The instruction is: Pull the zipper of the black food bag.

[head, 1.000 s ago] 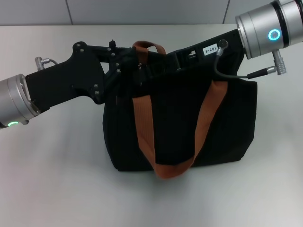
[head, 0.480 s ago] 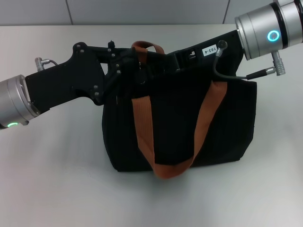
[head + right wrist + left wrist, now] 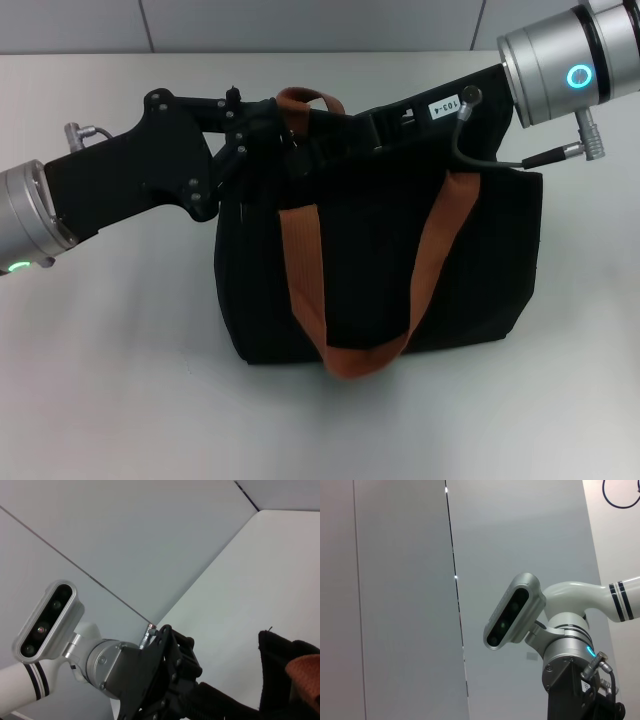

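The black food bag [image 3: 380, 260] stands upright in the middle of the table in the head view, with two orange-brown straps [image 3: 300, 270] hanging down its front. My left gripper [image 3: 285, 145] is at the bag's top edge on its left end, beside the back strap loop. My right gripper [image 3: 395, 118] is at the top edge near the back strap loop. The zipper pull is hidden behind the black gripper parts and fabric. The right wrist view shows a corner of the bag [image 3: 277, 650] and the left arm's black hand [image 3: 150, 675].
The white table [image 3: 120, 350] runs around the bag on all sides, with a grey wall behind it. A cable [image 3: 480, 150] from the right wrist hangs over the bag's top right corner. The left wrist view shows the wall and the right arm with its wrist camera [image 3: 512, 612].
My left arm has moved a little to the left along the bag's top edge. The right arm and the bag's body have stayed still.
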Controlling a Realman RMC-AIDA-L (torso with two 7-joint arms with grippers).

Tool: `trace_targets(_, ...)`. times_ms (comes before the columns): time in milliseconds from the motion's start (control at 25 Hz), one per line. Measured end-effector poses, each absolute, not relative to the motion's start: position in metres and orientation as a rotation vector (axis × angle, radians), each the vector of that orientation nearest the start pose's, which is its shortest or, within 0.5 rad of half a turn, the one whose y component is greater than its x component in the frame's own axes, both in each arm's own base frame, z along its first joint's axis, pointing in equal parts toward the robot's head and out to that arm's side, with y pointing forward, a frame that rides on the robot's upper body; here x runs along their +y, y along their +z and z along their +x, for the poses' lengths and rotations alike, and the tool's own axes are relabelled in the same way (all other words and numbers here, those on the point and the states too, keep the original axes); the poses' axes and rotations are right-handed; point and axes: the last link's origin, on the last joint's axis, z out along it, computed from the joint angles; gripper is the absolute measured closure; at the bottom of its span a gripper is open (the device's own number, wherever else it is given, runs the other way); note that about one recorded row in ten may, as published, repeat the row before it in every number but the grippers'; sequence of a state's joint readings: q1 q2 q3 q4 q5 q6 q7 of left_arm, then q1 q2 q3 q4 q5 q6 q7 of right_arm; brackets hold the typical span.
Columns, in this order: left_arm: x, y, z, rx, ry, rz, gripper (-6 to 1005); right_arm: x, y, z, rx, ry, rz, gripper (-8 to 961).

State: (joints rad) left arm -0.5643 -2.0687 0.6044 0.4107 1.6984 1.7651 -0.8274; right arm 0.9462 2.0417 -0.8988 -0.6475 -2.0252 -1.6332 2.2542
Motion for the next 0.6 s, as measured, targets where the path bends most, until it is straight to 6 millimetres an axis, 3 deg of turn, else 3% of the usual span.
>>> trace_targets(600, 0.3111, 0.0077, -0.2324, -0.006, -1.202, -2.478, 962, 0.3865, -0.0145, 0.1125, 1.279, 0.512, -3.016, 863)
